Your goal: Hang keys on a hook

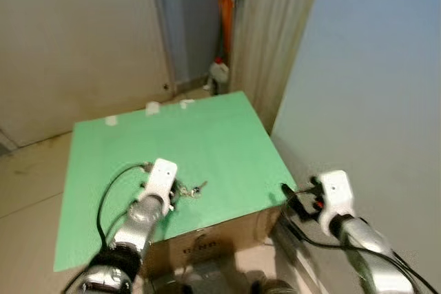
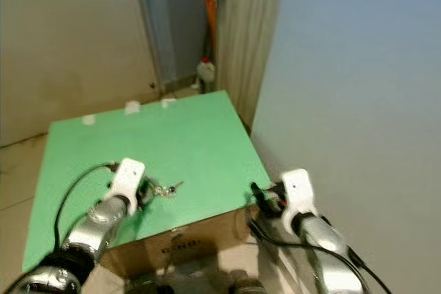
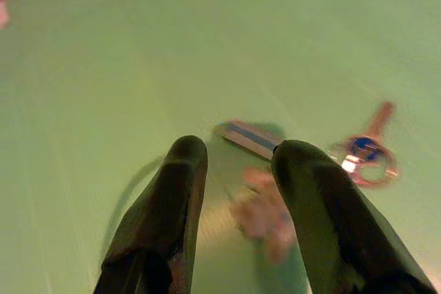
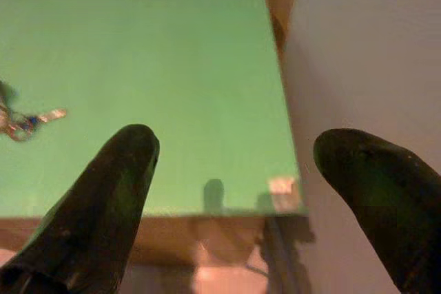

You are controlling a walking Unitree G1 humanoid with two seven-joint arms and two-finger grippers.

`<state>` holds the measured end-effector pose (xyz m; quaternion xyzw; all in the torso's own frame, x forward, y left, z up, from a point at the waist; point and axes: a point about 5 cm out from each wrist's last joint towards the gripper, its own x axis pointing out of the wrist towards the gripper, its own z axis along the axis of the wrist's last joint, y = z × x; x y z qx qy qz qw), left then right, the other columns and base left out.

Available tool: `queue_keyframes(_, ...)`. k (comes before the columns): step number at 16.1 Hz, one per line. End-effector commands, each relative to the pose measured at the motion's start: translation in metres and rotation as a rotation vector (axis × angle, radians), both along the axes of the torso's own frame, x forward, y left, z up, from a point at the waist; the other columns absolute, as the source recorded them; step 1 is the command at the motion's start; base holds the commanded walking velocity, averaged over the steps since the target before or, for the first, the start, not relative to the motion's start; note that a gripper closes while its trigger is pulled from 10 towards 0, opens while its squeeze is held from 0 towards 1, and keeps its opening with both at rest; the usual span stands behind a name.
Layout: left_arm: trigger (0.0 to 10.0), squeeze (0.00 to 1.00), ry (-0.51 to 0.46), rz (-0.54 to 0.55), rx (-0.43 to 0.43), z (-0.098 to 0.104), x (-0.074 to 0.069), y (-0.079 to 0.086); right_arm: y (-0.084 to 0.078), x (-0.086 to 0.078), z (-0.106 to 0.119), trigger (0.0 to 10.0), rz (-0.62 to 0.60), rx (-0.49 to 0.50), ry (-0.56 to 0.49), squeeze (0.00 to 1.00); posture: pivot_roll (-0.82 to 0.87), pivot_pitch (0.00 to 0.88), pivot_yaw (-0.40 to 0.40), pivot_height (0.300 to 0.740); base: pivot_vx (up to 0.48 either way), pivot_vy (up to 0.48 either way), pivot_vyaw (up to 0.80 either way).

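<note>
My left gripper (image 3: 231,160) is over the green sheet (image 1: 207,142) that covers a cardboard box (image 1: 207,242), fingers parted a little with nothing between them, tips well above the keys (image 1: 191,189). The keys lie flat on the sheet near its front edge, just off my left wrist. In the left wrist view one key (image 3: 368,153) with a blue mark on its head sits on a ring beside the far fingertip; a flat silver-blue tag (image 3: 247,138) lies just ahead of the tips; a pale blurry bit between the fingers, can't tell what. My right gripper (image 4: 234,149) is spread wide and empty, hovering at the sheet's front right corner, well apart from the keys. Plain wall (image 1: 372,87) on my right. Small white scraps (image 1: 153,107) at the sheet's far edge. An orange item (image 1: 225,12) and a white bottle (image 1: 219,74) stand in the far corner.
</note>
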<state>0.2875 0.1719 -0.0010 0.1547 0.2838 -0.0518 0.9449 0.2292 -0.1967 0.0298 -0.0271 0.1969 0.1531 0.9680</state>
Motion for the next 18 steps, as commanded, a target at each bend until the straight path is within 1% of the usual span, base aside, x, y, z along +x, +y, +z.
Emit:
queue_keyframes(1, 10.0, 0.0, 0.019, 0.027, 0.046, -0.003, -0.001, 0.006, -0.008, -0.006, 0.003, 10.0, -0.013, -0.003, 0.008, 0.0, -0.34, 0.181, 0.009, 0.74, 0.0, 0.0, 0.0)
queue_keyframes(2, 10.0, 0.0, 0.019, 0.053, 0.089, -0.002, 0.003, 0.014, -0.017, -0.016, 0.005, 10.0, -0.039, -0.017, 0.025, 0.0, -0.36, 0.198, 0.003, 0.74, 0.0, 0.0, 0.0)
queue_keyframes(4, 10.0, 0.0, 0.021, 0.081, 0.084, 0.0, 0.005, 0.019, -0.021, -0.022, 0.007, 10.0, -0.045, -0.025, 0.033, 0.0, -0.37, 0.206, 0.009, 0.74, 0.0, 0.0, 0.0)
queue_keyframes(5, 10.0, 0.0, 0.026, 0.089, 0.073, 0.0, 0.005, 0.018, -0.022, -0.024, 0.008, 10.0, -0.054, -0.024, 0.039, 0.0, -0.37, 0.207, 0.013, 0.74, 0.0, 0.0, 0.0)
queue_keyframes(10, 10.0, 0.0, 0.07, 0.1, 0.034, -0.005, 0.005, 0.011, -0.015, -0.03, 0.007, 10.0, -0.055, -0.006, 0.059, 0.0, -0.38, 0.214, 0.019, 0.74, 0.0, 0.0, 0.0)
queue_keyframes(12, 10.0, 0.0, 0.085, 0.117, 0.024, -0.006, 0.005, 0.011, -0.014, -0.031, 0.008, 10.0, -0.054, -0.005, 0.067, 0.0, -0.38, 0.214, 0.018, 0.74, 0.0, 0.0, 0.0)
queue_keyframes(14, 10.0, 0.0, 0.113, 0.126, -0.011, -0.009, 0.003, 0.006, -0.015, -0.031, 0.009, 10.0, -0.057, -0.006, 0.07, 0.0, -0.38, 0.214, 0.016, 0.74, 0.0, 0.0, 0.0)
queue_keyframes(17, 10.0, 0.0, 0.185, 0.164, -0.093, -0.018, -0.003, 0.001, -0.014, -0.031, 0.01, 10.0, -0.056, -0.004, 0.078, 0.0, -0.38, 0.211, 0.015, 0.74, 0.0, 0.0, 0.0)
queue_keyframes(18, 10.0, 0.0, 0.185, 0.161, -0.081, -0.018, -0.003, 0.002, -0.014, -0.031, 0.009, 10.0, -0.054, -0.003, 0.08, 0.0, -0.38, 0.209, 0.016, 0.74, 0.0, 0.0, 0.0)
